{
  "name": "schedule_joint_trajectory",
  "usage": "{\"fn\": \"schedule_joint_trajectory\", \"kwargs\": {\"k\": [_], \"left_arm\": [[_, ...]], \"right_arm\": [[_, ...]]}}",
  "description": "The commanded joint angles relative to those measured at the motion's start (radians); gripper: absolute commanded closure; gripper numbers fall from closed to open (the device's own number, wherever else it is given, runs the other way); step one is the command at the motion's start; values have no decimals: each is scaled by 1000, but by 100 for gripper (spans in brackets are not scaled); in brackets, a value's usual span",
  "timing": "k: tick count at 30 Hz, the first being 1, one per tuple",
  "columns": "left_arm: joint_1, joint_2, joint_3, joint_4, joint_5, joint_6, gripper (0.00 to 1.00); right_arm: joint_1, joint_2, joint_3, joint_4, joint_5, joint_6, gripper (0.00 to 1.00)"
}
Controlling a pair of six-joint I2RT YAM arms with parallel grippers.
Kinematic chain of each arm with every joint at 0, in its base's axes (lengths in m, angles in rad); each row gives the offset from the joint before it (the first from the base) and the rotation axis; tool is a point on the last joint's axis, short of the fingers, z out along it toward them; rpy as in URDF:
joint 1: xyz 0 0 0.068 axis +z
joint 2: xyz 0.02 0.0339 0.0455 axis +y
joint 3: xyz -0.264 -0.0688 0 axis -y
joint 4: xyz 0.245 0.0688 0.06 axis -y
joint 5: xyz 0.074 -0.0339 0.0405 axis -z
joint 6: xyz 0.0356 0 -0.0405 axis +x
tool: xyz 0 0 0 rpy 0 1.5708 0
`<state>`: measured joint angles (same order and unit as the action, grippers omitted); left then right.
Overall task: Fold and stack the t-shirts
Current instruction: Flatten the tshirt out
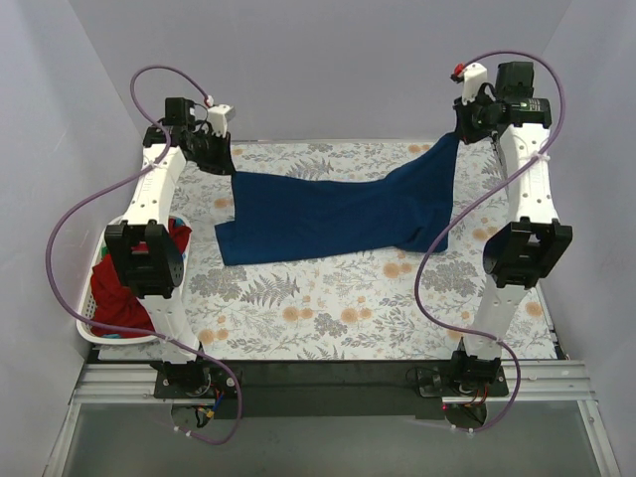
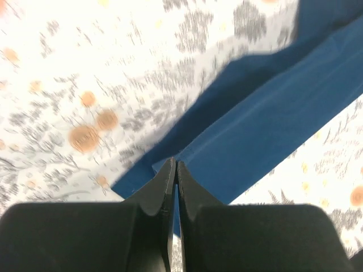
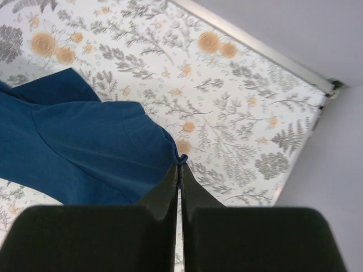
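Across the far half of the floral-covered desk [image 1: 328,308], from 10 o'clock to 2 o'clock in the overhead view, a dark navy blue cloth t-shirt [image 1: 338,214] hangs stretched between the two arms. No print or lettering shows on the visible side.

Left arm: reaches from its base at 7 o'clock to 10 o'clock, with the wrist raised. The left end effector [image 1: 221,159] is closed, its fingers [image 2: 164,181] pinching the shirt's left corner.

Right arm: rises from 5 o'clock to 2 o'clock, with the wrist high. The right end effector [image 1: 463,121] is likewise clamped on the opposite corner, fingers [image 3: 169,184] together, so that end is lifted clear while the shirt's middle rests on the desk.

At 8 o'clock, a red cloth t-shirt [image 1: 124,293] lies heaped in a white slatted plastic laundry basket [image 1: 91,333].
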<state>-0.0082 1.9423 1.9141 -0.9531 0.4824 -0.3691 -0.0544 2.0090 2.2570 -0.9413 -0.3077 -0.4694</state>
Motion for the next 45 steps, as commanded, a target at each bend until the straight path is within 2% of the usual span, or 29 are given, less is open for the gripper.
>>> {"fn": "schedule_joint_trajectory", "kwargs": {"k": [1,5,10,12,14,18,20,24,31,34,37,41,45], "left_arm": [[7,-94,115,114,1,-98,100],[7,-124,175,203,-8,-157,100],[7,-261,125,344,-19,-182,100],[7,-322,38,423,-40,-174,100],[7,-454,-56,502,-51,-154,100],[7,-712,-362,758,-73,-91,100],[7,-834,-427,816,-88,-85,100],[7,-983,-529,889,-140,-85,100],[7,-1053,-448,824,-192,-114,100],[7,-1016,-406,803,-240,-108,100],[7,-947,-322,737,-217,-114,100],[7,-893,-339,613,-55,-65,100],[7,-870,-504,528,5,-36,100]], "right_arm": [[-21,-125,46,146,81,29,99],[-24,-261,-20,295,148,35,99],[-24,-438,-151,456,194,48,99],[-24,-533,-215,496,215,52,99],[-24,-635,-256,557,235,54,99],[-24,-818,-387,670,297,25,99],[-24,-927,-457,741,303,14,99],[-24,-1088,-530,846,369,-17,99],[-24,-1093,-418,962,433,-84,99],[-24,-1038,-370,1006,418,-130,99],[-24,-960,-361,1030,406,-172,99],[-24,-888,-450,1046,329,-176,99],[-24,-871,-650,1047,176,-176,99]]}}
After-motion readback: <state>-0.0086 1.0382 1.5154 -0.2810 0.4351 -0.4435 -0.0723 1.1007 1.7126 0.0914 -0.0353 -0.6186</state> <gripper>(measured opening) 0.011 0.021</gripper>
